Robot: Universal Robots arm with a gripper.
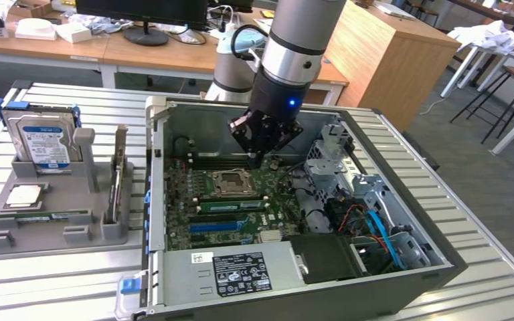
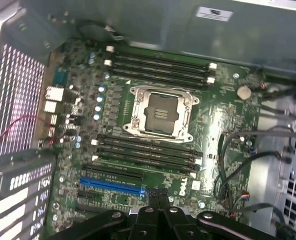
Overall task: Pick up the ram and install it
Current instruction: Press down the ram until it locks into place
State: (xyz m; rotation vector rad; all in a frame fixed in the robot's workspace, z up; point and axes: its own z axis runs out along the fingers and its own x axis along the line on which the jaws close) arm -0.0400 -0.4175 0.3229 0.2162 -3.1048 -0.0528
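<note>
Looks like the seating stage of the install, judging by the layout. Finds the gripper (image 1: 255,159) low inside the open case (image 1: 436,267), fingers pressed together with nothing pinched between them, hanging above the motherboard (image 1: 179,200) at about 1 o'clock from the CPU socket (image 1: 235,182) in the exterior view. Takes the ram (image 1: 230,206) to be the green stick standing on edge in a slot at 6 o'clock of that socket, apart from the fingertips. Cannot rule out the other green stick (image 1: 43,215), lying flat in the grey holder (image 1: 51,241) out at 9 o'clock. Reads the long axis as running 9 to 3 o'clock across the exterior view, parallel to the blue slot (image 1: 217,227) at its 6 o'clock, contact edge down. Calls for a straight downward press, spread evenly along that axis, and a check of both end latches, neither confirmable as closed here.
</note>
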